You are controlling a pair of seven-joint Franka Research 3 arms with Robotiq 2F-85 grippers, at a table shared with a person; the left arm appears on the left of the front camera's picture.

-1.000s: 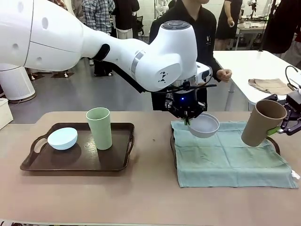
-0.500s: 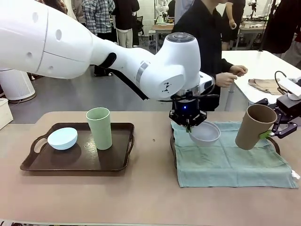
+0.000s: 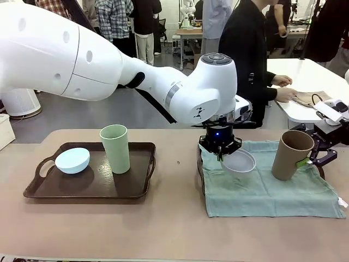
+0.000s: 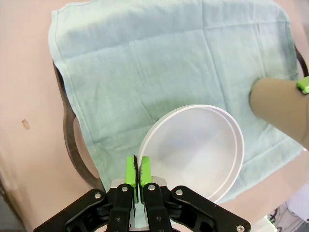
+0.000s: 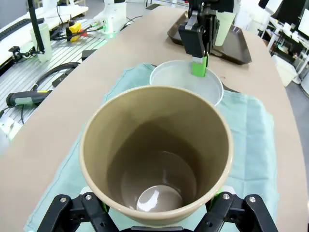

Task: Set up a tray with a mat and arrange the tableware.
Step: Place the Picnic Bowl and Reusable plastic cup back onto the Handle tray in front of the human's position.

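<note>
Tableware: two pieces are held over the mat, and two stand on the other tray.
White-grey bowl (image 3: 240,161): empty and tilted, low over the pale green mat (image 3: 262,191); I cannot tell whether it touches.
Left gripper (image 4: 137,166): clenched thin on the bowl's near rim, pads pinching the wall.
Tan-brown cup (image 3: 292,154): empty and leaning, its base at or just above the mat's right part, beside the bowl but apart from it.
Right gripper (image 3: 308,159): jaws spread wide around the cup's body, grasping it.
Matted tray (image 4: 67,145): lies under the mat, with dark handles showing at the mat's left and right edges; nothing stands free on it yet.
Bare brown tray (image 3: 87,188): holds the pale blue bowl (image 3: 72,160) and the pale green cup (image 3: 115,148), well apart from the mat.
Step in hand: probably setting both pieces down on the mat.
Doing it well: level the bowl before letting go, since a rim pinch lets it swing; bring the cup upright and seat its base flat; keep the two clear of each other and inside the tray's outline, because the mat hides the rim.
</note>
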